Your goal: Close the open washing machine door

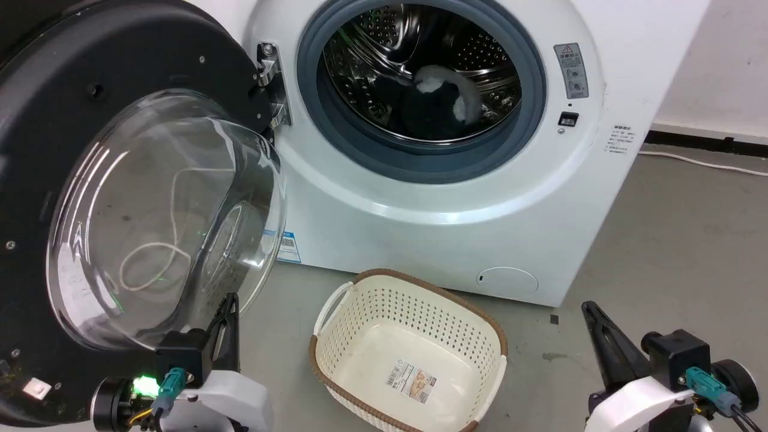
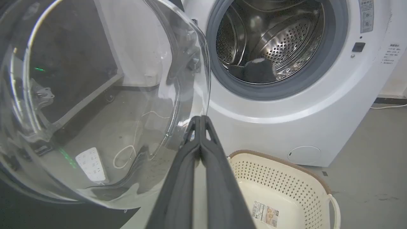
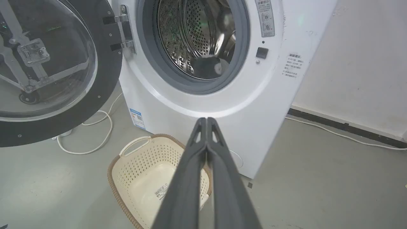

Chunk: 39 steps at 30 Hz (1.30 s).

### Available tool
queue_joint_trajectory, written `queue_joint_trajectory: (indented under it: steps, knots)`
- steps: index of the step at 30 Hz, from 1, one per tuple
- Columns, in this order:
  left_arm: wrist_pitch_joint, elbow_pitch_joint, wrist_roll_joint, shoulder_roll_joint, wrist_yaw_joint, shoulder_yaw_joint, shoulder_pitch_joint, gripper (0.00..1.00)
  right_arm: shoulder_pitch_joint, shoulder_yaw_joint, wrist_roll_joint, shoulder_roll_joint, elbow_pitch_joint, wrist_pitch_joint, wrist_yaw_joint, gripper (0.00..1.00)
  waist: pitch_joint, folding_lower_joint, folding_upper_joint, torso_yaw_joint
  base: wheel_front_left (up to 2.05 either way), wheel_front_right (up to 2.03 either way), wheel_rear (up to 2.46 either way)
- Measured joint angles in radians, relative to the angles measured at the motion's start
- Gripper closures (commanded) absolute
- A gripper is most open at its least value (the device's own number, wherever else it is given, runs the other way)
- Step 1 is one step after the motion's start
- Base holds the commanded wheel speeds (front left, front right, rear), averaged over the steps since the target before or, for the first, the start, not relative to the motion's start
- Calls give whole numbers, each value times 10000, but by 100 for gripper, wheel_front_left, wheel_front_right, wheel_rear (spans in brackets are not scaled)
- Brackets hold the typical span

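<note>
In the head view, our left pincer (image 1: 230, 303) rises from the lower left. Its two dark fingers are pressed together and empty, with the tip just before the lower rim of the washing machine door (image 1: 162, 210). The door stands wide open at the left of the white washing machine (image 1: 432, 198), hung on a metal hinge (image 1: 271, 78). It has a broad matt black frame around a bulging clear glass bowl. Our right pincer (image 1: 591, 309) sits at the lower right, likewise closed on nothing, over bare grey floor (image 1: 672, 252) and well apart from the machine. The shiny perforated steel drum (image 1: 384, 60) lies inside a grey rubber ring (image 1: 360, 150) and holds a dark and white cloth (image 1: 441, 96). A cream perforated basket (image 1: 420, 312) with a brown rim stands on the floor before the machine, between our two arms.

In the left wrist view, the fingers (image 2: 184, 171) meet in one narrow wedge. Its tip lies at the edge of the glass bowl, but glare keeps us from telling whether they touch. Right of the tip, open room runs across to the drum.

In the right wrist view, the closed fingers point at the machine's curved front below the ring, above the basket. A white cable (image 3: 111, 125) loops on the floor under the door.
</note>
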State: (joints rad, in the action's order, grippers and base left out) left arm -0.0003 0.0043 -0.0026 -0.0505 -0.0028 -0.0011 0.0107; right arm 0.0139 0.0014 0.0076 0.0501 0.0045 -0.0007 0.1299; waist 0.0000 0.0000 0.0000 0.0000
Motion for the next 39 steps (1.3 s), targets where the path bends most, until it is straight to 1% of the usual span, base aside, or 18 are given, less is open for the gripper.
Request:
queue_joint_trajectory:
  steps: [39]
  knots:
    - [0, 0, 0, 0, 0, 0, 0, 100, 0, 2, 0, 0, 0, 0, 0, 100, 0, 0, 0, 0, 0, 0, 0]
